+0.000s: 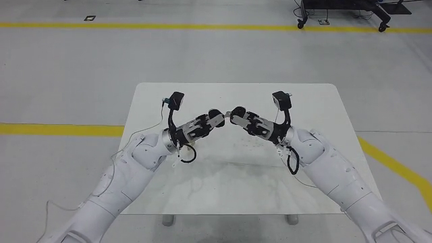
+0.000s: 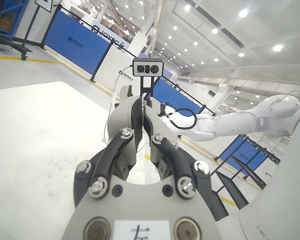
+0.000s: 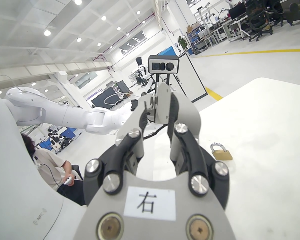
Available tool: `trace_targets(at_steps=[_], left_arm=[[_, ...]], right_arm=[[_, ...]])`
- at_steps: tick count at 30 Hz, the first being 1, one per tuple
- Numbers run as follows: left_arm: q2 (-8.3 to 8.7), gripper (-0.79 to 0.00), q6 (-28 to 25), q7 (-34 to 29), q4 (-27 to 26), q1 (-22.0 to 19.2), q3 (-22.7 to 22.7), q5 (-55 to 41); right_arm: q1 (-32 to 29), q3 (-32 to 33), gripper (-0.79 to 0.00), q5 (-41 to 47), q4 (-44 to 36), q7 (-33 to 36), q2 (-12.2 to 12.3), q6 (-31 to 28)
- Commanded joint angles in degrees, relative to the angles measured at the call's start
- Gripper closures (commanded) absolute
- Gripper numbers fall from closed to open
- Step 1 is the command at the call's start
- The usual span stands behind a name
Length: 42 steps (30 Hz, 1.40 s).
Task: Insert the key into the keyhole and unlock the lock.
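Note:
Both arms meet tip to tip above the middle of the white table point(image 1: 317, 108). My left gripper point(image 2: 142, 100) has its fingers pressed together on a thin sliver of metal that looks like the key point(image 1: 229, 113); most of it is hidden by the pads. My right gripper point(image 3: 157, 106) faces it with its fingers point(image 3: 175, 108) apart, and the left gripper's tips sit in the gap between them. The brass padlock point(image 3: 221, 152) lies flat on the table below the left gripper's wrist, shackle closed, with nothing touching it.
The table's edges point(image 1: 138, 94) lie well outside the spot where the grippers meet. A black cable point(image 2: 187, 118) loops off the right wrist. Yellow floor lines point(image 1: 61, 129) run past the table.

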Motion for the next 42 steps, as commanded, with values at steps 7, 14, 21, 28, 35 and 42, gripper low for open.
trace_targets(at_steps=[7, 14, 21, 28, 35, 42], left_arm=[[0.66, 0.000, 0.00, -3.68, -0.88, 0.79, -2.35, -0.60], [1.10, 0.000, 0.00, -10.56, 1.41, -0.38, -1.94, 2.11], [0.87, 0.000, 0.00, -13.59, 2.78, -2.03, -0.50, 5.68], [0.44, 0.000, 0.00, -13.35, 3.07, -2.57, 0.98, 8.85], [0.25, 0.000, 0.00, -12.97, 3.49, -3.02, 1.78, 8.92], [0.23, 0.000, 0.00, -12.92, 3.75, -3.25, 2.24, 8.68]], right_arm=[[0.00, -0.01, -0.785, -0.01, 0.00, -0.03, 0.00, 0.00], [-3.07, 7.14, -0.785, -18.22, -2.90, -0.38, 2.02, 8.77], [-7.10, 9.99, -0.323, -19.93, -9.52, 6.91, 3.59, 10.29], [-6.41, 8.68, -0.311, -16.70, -9.69, 11.30, 3.48, 10.60], [-5.17, 7.10, -0.234, -14.15, -8.64, 13.86, 3.12, 10.16], [-3.93, 6.01, -0.157, -10.99, -7.06, 16.32, 2.94, 8.01]])
